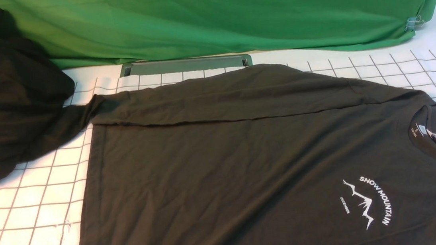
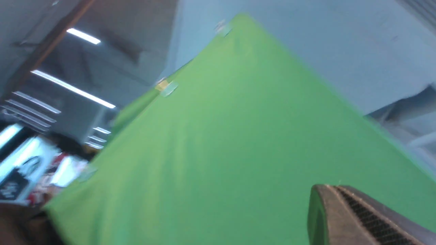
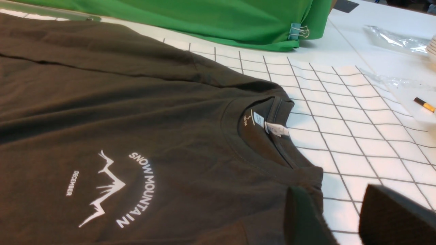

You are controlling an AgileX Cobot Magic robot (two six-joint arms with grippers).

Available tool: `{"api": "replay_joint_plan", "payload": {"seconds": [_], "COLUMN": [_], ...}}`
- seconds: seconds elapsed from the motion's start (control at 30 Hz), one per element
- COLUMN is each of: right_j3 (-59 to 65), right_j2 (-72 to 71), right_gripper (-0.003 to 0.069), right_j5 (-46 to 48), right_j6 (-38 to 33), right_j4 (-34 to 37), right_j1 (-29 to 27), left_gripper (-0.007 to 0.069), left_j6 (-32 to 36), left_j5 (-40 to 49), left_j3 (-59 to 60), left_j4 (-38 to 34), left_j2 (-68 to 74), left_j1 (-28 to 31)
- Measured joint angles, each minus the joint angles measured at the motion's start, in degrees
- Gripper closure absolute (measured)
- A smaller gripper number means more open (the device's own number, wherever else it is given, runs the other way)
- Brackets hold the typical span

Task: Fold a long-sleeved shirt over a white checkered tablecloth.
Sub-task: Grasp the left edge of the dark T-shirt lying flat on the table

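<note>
The white checkered tablecloth (image 1: 18,213) covers the work surface, and a green cloth (image 1: 207,15) hangs along its far edge. The long-sleeved shirt (image 1: 226,169) lies flat on the tablecloth, print up, with the neck toward the robot's right and the hem toward its left. A black cloth heap (image 1: 3,91) sits at the far left, touching the end of the far sleeve (image 1: 219,98), which is laid lengthwise along the far edge of the body. The near sleeve is out of frame. The fabric is judged light, limp and non-fragile. It will sag and drag, so pinch it at seamed edges: the shoulder beside the collar (image 3: 231,136) and the hem corner. The right gripper (image 3: 344,221) hovers just beside the near shoulder, jaws apart and empty. The left gripper (image 2: 354,217) shows one finger only, aimed at the green cloth, and is closed and empty.
</note>
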Motion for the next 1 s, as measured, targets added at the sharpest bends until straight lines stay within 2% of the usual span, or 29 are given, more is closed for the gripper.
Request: {"api": "replay_joint_plan", "payload": {"seconds": [0.07, 0.1, 0.13, 0.17, 0.2, 0.23, 0.27, 0.3, 0.33, 0.37, 0.4, 0.43, 0.5, 0.6, 0.73, 0.8, 0.83, 0.87, 0.93, 1.0], "right_j3": [0.0, 0.0, 0.0, 0.0, 0.0, 0.0, 0.0, 0.0, 0.0, 0.0, 0.0, 0.0, 0.0, 0.0, 0.0, 0.0, 0.0, 0.0, 0.0, 0.0], "right_j2": [0.0, 0.0, 0.0, 0.0, 0.0, 0.0, 0.0, 0.0, 0.0, 0.0, 0.0, 0.0, 0.0, 0.0, 0.0, 0.0, 0.0, 0.0, 0.0, 0.0], "right_gripper": [0.0417, 0.0417, 0.0417, 0.0417, 0.0417, 0.0417, 0.0417, 0.0417, 0.0417, 0.0417, 0.0417, 0.0417, 0.0417, 0.0417, 0.0417, 0.0417, 0.0417, 0.0417, 0.0417, 0.0417], "right_j5": [0.0, 0.0, 0.0, 0.0, 0.0, -0.8, -1.2, -2.9, -4.8, -7.5, -9.6, -10.1, -17.1, -21.4, -22.6, -23.2, -23.2, -23.9, -25.3, -26.3], "right_j6": [0.0, 0.0, 0.0, -0.1, -0.1, -0.1, -0.1, 0.4, 1.6, 4.0, 7.6, 7.6, 21.1, 27.6, 28.7, 28.9, 28.9, 28.9, 28.9, 29.5], "right_j4": [0.0, 0.0, 0.0, 0.0, 0.0, 0.0, 0.0, 0.3, 1.1, 1.8, 2.7, 2.9, 4.6, 5.2, 5.5, 5.5, 5.5, 5.6, 5.6, 5.6], "right_j1": [0.0, 0.0, 0.0, 0.0, 0.0, 0.0, 0.0, 0.0, 0.0, 0.0, 0.0, 0.0, 0.0, 0.0, 0.0, 0.0, 0.0, 0.0, 0.0, 0.0], "left_gripper": [0.0622, 0.0622, 0.0622, 0.0622, 0.0622, 0.0622, 0.0622, 0.0622, 0.0622, 0.0622, 0.0622, 0.0622, 0.0622, 0.0628, 0.0632, 0.0634, 0.0634, 0.0633, 0.0633, 0.0631], "left_j6": [-0.1, -0.1, -0.2, -0.2, -0.1, 1.0, 1.0, 3.6, 6.1, 9.7, 11.8, 12.8, 18.4, 22.2, 22.5, 17.6, 17.0, 12.4, 7.2, 5.5], "left_j5": [6.0, 13.1, 14.2, 24.3, 27.1, 40.6, 42.1, 53.2, 59.4, 69.2, 74.0, 76.0, 84.9, 86.4, 85.4, 84.8, 84.8, 84.8, 84.9, 84.9], "left_j3": [-6.3, -12.5, -14.3, -21.7, -23.5, -30.5, -31.3, -36.5, -39.5, -42.5, -43.5, -43.6, -43.2, -39.6, -34.2, -30.5, -30.3, -29.0, -28.6, -28.4], "left_j4": [0.9, 2.6, 3.0, 6.2, 6.9, 9.3, 9.5, 10.0, 10.0, 9.6, 8.9, 8.7, 5.7, 3.6, 5.0, 8.4, 8.7, 11.0, 15.1, 17.0], "left_j2": [2.2, 5.2, 5.7, 10.6, 12.1, 19.3, 20.2, 26.6, 31.3, 36.9, 41.4, 42.2, 52.7, 58.8, 62.3, 63.7, 63.7, 63.9, 64.0, 64.0], "left_j1": [0.0, 0.0, 0.0, 0.0, 0.0, 0.0, 0.0, 0.0, 0.0, 0.0, 0.0, 0.0, 0.0, -1.6, -7.6, -15.1, -15.7, -20.3, -25.6, -27.8]}}
